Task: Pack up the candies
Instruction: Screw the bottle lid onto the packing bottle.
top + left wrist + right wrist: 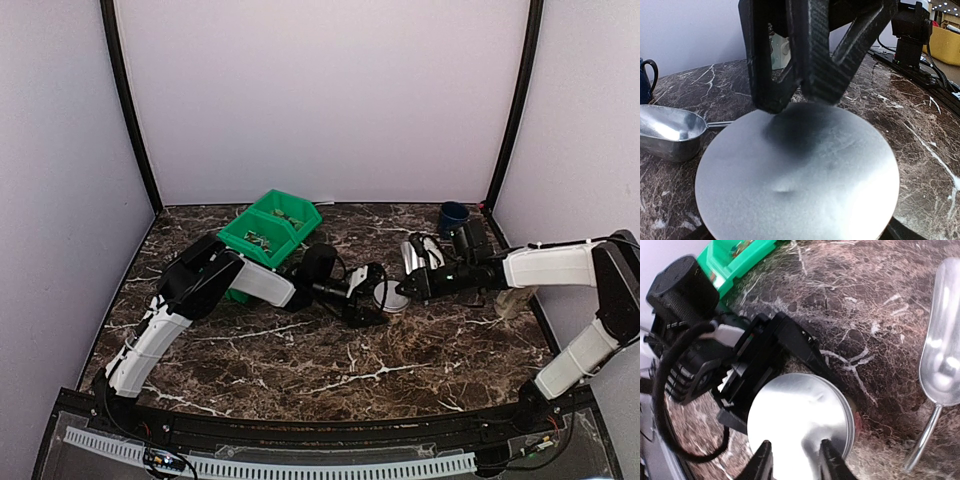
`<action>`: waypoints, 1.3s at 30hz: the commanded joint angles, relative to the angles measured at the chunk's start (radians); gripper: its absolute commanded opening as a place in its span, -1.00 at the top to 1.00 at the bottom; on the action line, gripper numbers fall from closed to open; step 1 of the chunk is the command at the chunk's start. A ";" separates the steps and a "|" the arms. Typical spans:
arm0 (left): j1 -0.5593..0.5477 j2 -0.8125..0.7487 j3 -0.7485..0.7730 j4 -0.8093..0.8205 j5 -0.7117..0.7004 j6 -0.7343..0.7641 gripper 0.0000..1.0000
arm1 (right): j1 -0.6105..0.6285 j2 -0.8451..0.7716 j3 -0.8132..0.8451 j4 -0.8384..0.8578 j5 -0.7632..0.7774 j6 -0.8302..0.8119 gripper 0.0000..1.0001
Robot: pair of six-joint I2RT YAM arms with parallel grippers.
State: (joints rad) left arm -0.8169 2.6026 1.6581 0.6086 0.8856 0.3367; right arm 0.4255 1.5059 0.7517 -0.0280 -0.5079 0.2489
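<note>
A small clear jar stands mid-table under a flat silvery lid (pixel 800 415) (pixel 800 175). A reddish bit of the candies (pixel 856 419) shows through the jar wall below the lid's rim. My left gripper (pixel 380 298) is shut on the jar, one black finger (pixel 805 352) on each side of it. My right gripper (pixel 796 462) (pixel 406 284) stands over the lid, slightly open. Its fingertips (pixel 772 102) hover just above the lid's top with nothing between them. More candies (pixel 736 247) lie in the green bin (pixel 270 232).
A metal scoop (pixel 942 355) (pixel 670 130) lies on the marble beside the jar. A dark blue mug (pixel 453 215) stands at the back right. A clear cup (pixel 515 302) stands under the right arm. Both arms meet over the middle of the table.
</note>
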 commanded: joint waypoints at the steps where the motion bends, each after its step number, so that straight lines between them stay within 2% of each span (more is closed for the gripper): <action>1: -0.014 0.179 -0.120 -0.273 -0.102 0.202 -0.66 | 0.006 -0.078 0.034 -0.077 0.042 -0.135 0.17; 4: -0.013 0.168 -0.142 -0.278 -0.088 0.238 -0.68 | 0.015 -0.141 0.022 -0.056 0.089 -0.227 -0.20; 9: -0.006 0.156 -0.157 -0.302 -0.076 0.281 -0.70 | 0.084 -0.230 -0.082 0.045 0.140 -0.403 -0.46; 17: 0.012 0.149 -0.166 -0.306 -0.012 0.292 -0.70 | 0.161 -0.184 -0.084 -0.028 0.152 -0.637 -0.55; 23: 0.012 0.149 -0.162 -0.327 0.004 0.310 -0.70 | 0.167 -0.074 0.002 -0.108 0.190 -0.696 -0.58; 39: 0.010 0.151 -0.158 -0.337 0.022 0.316 -0.70 | 0.167 0.017 0.048 -0.069 0.213 -0.732 -0.67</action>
State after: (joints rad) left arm -0.8089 2.5645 1.6150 0.5400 0.9691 0.4553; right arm 0.5873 1.4853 0.7658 -0.1188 -0.3096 -0.4797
